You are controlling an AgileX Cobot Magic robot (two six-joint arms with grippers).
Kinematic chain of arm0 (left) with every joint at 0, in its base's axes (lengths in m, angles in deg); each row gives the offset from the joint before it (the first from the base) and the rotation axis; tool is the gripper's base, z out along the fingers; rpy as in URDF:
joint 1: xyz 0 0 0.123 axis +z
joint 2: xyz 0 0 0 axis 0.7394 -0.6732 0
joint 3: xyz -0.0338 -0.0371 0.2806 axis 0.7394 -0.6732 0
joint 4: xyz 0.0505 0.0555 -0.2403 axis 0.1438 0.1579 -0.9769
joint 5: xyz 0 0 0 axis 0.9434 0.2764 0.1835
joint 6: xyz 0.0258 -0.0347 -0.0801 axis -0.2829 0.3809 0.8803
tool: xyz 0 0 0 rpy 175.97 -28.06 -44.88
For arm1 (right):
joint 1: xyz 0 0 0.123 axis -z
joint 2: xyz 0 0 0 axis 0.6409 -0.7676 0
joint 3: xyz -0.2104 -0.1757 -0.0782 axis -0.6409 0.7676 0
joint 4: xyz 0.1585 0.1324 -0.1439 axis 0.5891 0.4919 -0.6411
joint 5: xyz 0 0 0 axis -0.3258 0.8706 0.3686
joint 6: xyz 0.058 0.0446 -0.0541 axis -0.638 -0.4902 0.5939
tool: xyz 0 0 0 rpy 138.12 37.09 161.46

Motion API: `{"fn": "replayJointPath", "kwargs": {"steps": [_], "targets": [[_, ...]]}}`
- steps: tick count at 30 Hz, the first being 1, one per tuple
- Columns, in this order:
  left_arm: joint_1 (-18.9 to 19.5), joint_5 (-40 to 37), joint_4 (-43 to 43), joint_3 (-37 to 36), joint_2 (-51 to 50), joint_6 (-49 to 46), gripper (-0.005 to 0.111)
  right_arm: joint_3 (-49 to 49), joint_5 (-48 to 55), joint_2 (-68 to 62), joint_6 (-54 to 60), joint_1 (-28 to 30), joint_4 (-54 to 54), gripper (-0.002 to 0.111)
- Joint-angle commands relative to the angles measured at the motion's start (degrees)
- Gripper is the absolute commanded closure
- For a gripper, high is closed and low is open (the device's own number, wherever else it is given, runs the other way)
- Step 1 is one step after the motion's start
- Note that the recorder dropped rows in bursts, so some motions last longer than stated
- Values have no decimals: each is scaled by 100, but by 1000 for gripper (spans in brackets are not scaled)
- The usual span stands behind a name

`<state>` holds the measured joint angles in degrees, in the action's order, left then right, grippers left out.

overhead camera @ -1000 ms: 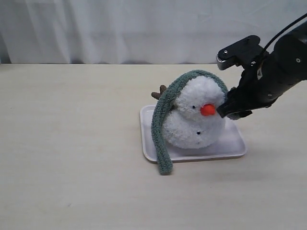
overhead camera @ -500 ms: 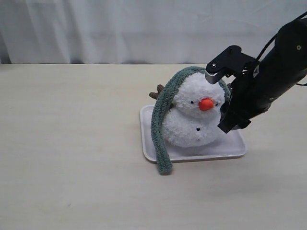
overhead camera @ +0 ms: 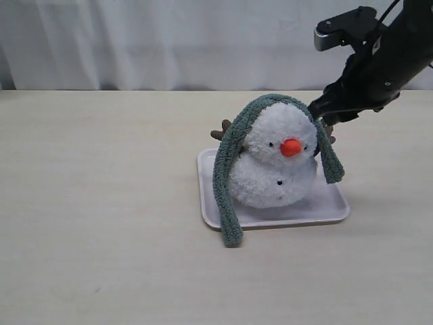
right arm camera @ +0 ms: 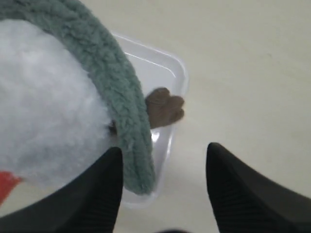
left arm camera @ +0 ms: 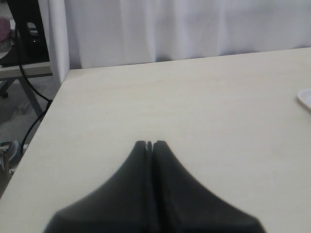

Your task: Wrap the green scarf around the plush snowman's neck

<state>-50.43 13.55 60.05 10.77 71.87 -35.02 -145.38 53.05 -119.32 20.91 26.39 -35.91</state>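
Observation:
The plush snowman (overhead camera: 277, 172) sits upright on a white tray (overhead camera: 335, 206). The green scarf (overhead camera: 229, 159) lies over the top of its head, not at the neck crease (overhead camera: 260, 161). One long end hangs down past the tray onto the table; the short end (overhead camera: 331, 166) hangs beside the body. My right gripper (overhead camera: 321, 112) hovers just above and beside the head, open and holding nothing. In the right wrist view the scarf (right arm camera: 114, 87) runs past one fingertip of that gripper (right arm camera: 164, 146). My left gripper (left arm camera: 150, 142) is shut over bare table.
A brown twig arm (right arm camera: 164, 107) sticks out behind the scarf over the tray rim (right arm camera: 177, 65). The tray's edge (left arm camera: 306, 97) shows at the side of the left wrist view. A white curtain hangs behind the table, whose left edge drops off by cables.
My right gripper rose from beside the snowman's face and body to above its head. The scarf's short end now hangs free beside the snowman.

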Motion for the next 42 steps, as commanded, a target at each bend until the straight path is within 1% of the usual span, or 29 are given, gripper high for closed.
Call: {"fn": "replayJointPath", "kwargs": {"steps": [1, 3, 4, 5, 6, 8, 9, 11, 12, 17, 24, 26, 30, 32, 39, 42], "targets": [[16, 74, -8, -18, 20, 28, 107, -364, -504, -66, 912, 221, 1226, 62], [16, 74, -8, -18, 20, 28, 107, -529, -640, -66, 1190, 232, 1437, 71], [16, 74, -8, -18, 20, 28, 107, -630, -726, -66, 1288, 208, 1481, 81], [16, 74, -8, -18, 20, 28, 107, -646, -770, -89, 1598, 196, 1756, 88], [16, 74, -8, -18, 20, 28, 107, -646, -732, -135, 1838, 196, 1917, 88], [16, 74, -8, -18, 20, 28, 107, -676, -546, -291, 1907, 218, 1963, 76], [16, 74, -8, -18, 20, 28, 107, -851, -236, -473, 1717, 256, 1938, 72], [16, 74, -8, -18, 20, 28, 107, -1227, 306, -765, 1600, 281, 1938, 72], [16, 74, -8, -18, 20, 28, 107, -1292, 353, -841, 1600, 281, 1911, 72], [16, 74, -8, -18, 20, 28, 107, -1318, 184, -1051, 1701, 281, 1695, 72], [16, 74, -8, -18, 20, 28, 107, -1318, 103, -1277, 1928, 281, 1703, 72], [16, 74, -8, -18, 20, 28, 107, -1318, -28, -1303, 1941, 281, 1703, 78], [16, 74, -8, -18, 20, 28, 107, -1318, 26, -1368, 2207, 270, 1841, 105], [16, 74, -8, -18, 20, 28, 107, -1318, 83, -1422, 2436, 270, 2044, 104], [16, 74, -8, -18, 20, 28, 107, -1318, 28, -1486, 2241, 270, 1999, 104], [16, 74, -8, -18, 20, 28, 107, -1318, 220, -1497, 2264, 270, 1999, 104]]}}
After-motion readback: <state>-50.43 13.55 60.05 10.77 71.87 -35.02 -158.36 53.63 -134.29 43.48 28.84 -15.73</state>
